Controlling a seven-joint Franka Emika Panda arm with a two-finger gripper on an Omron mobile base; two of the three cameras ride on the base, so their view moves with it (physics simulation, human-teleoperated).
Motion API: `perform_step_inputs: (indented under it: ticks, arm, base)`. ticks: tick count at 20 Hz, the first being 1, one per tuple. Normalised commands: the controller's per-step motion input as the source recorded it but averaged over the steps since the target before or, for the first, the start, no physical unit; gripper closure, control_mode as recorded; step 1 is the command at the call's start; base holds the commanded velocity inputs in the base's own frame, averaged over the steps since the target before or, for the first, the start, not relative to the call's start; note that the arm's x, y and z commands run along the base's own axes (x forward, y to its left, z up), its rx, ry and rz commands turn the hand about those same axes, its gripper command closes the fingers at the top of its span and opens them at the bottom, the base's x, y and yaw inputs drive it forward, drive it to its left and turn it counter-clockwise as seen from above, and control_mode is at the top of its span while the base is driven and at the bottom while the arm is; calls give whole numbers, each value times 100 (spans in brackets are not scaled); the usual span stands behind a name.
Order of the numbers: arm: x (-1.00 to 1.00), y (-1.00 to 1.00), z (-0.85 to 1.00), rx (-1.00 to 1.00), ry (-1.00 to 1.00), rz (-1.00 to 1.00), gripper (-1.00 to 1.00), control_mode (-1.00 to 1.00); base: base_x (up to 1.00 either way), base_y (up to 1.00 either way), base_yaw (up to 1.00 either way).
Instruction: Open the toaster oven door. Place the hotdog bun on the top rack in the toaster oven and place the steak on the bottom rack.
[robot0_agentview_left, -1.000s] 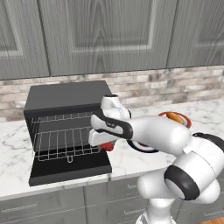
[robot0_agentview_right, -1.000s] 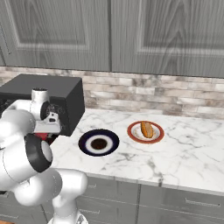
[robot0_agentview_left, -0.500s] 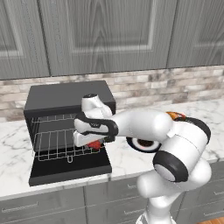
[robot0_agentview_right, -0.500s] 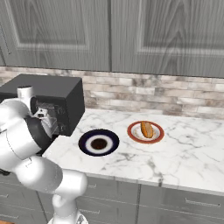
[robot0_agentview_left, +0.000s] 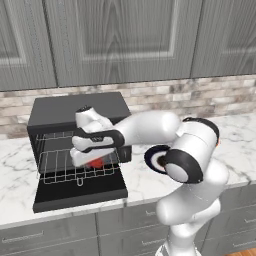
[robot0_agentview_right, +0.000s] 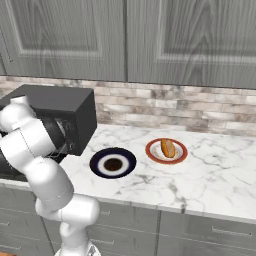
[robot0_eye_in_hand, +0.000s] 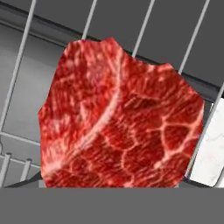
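Door (robot0_agentview_left: 80, 192) is down flat on the counter (robot0_agentview_left: 145, 185), oven (robot0_agentview_left: 75, 112) gaping, and the arm is reaching right into the mouth of it. From the left base view the hand sits low over the bottom rack (robot0_agentview_left: 60, 172), which is slid out over the door with its little wire loop at the front middle. There's the steak (robot0_agentview_left: 97, 162), a red chunk tucked just under the hand, at the right end of that rack. The top rack (robot0_agentview_left: 55, 137) shows as thin wires above, partly behind the wrist.

Hand view now: steak (robot0_eye_in_hand: 118, 118) huge and marbled, right up against the lens, rack wires (robot0_eye_in_hand: 17, 83) running behind it and a sliver of white marble at the right edge. The gripper's fingertips are hidden behind the meat, so the grip itself can't be seen; the jaws stand wide, and it looks as if the steak sits between them, though whether it's held or already resting on the wires I can't tell.

Right base view gives what the others don't: the bun (robot0_agentview_right: 167, 148) lying on an orange-rimmed plate (robot0_agentview_right: 155, 155) well to the right of the oven (robot0_agentview_right: 65, 107), and a dark blue plate (robot0_agentview_right: 100, 167) between them. From this side the arm's own white links block the oven's opening
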Motion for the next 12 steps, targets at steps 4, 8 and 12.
perform_step_inputs:
  ticks: [4, 8, 12]
  arm:
    - [29, 27, -22, -1, 6, 0, 100, -100]
    - [30, 31, -24, -2, 3, 0, 100, -100]
    - [27, 34, -25, -3, 3, 0, 100, -100]
  base:
    - [0, 0, 0]
    - [0, 0, 0]
    - [0, 0, 0]
